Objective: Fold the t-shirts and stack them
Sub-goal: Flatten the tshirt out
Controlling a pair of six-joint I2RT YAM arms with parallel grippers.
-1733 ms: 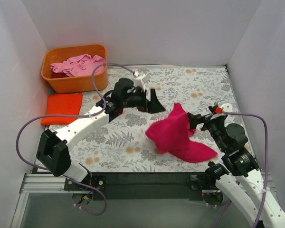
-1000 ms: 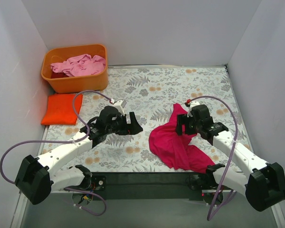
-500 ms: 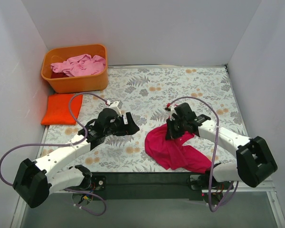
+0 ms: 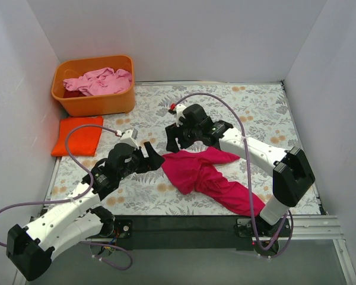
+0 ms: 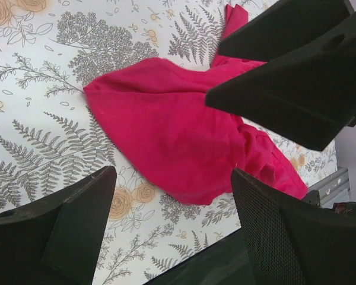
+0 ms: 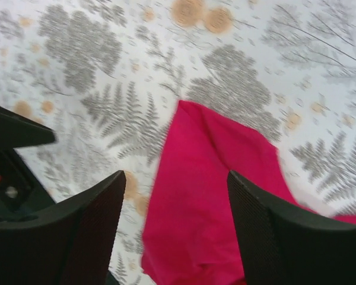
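Observation:
The magenta-red t-shirt (image 4: 210,175) lies crumpled on the floral table near the front middle; it also shows in the left wrist view (image 5: 178,136) and the right wrist view (image 6: 213,196). My left gripper (image 4: 149,155) is open and empty just left of the shirt. My right gripper (image 4: 179,141) is open and empty above the shirt's far left end. The orange t-shirt (image 4: 77,135) lies folded at the left. The pale pink t-shirt (image 4: 99,80) is bunched in the orange tub (image 4: 92,102), with a little of a dark red one (image 4: 69,93) beside it.
The tub stands at the back left corner. White walls close the table on three sides. A black strip (image 4: 184,222) and metal rail run along the near edge. Purple cables loop over both arms.
The right arm carried the magenta-red shirt left and down, let it go, and now reaches over the table's middle. The shirt lies spread out lower. The left arm drew back toward the near left.

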